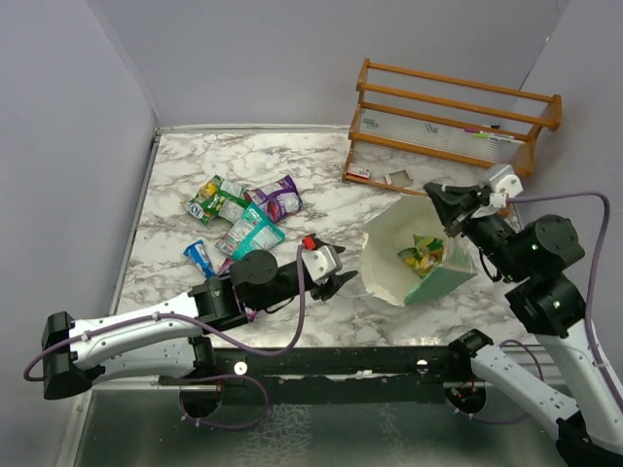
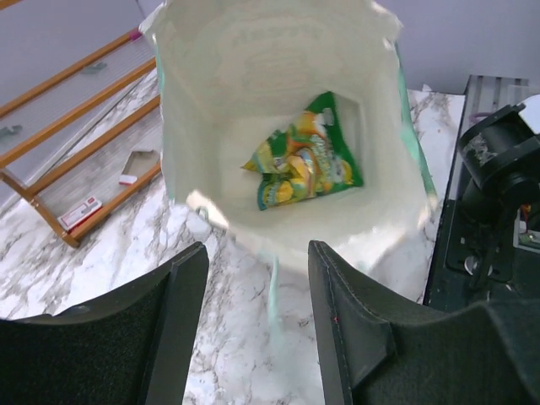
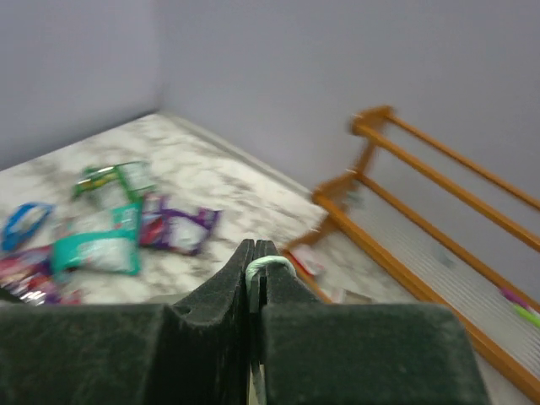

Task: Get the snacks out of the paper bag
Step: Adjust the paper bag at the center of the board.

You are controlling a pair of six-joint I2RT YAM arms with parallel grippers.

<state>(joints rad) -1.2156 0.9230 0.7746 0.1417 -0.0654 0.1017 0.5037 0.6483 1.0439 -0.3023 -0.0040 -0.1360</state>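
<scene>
The pale mint paper bag point(image 1: 389, 255) hangs tipped in the air from my right gripper, its white mouth facing left. One green-and-yellow snack packet point(image 1: 423, 255) lies inside, also clear in the left wrist view point(image 2: 305, 164) at the bottom of the bag point(image 2: 211, 101). My left gripper point(image 1: 336, 274) is open and empty just left of the bag's mouth, its jaws point(image 2: 257, 283) wide apart over marble. My right gripper point(image 1: 451, 209) is shut at the bag's upper back rim; the right wrist view shows a thin pale-green loop of the bag pinched between its fingers point(image 3: 260, 253). Several snacks point(image 1: 243, 209) lie on the table at left.
A wooden slatted rack point(image 1: 453, 122) stands at the back right, with small white-and-red cards point(image 1: 360, 173) at its foot. A blue packet point(image 1: 200, 258) lies near the left arm. The loose packets show blurred in the right wrist view point(image 3: 110, 228). Grey walls enclose the table.
</scene>
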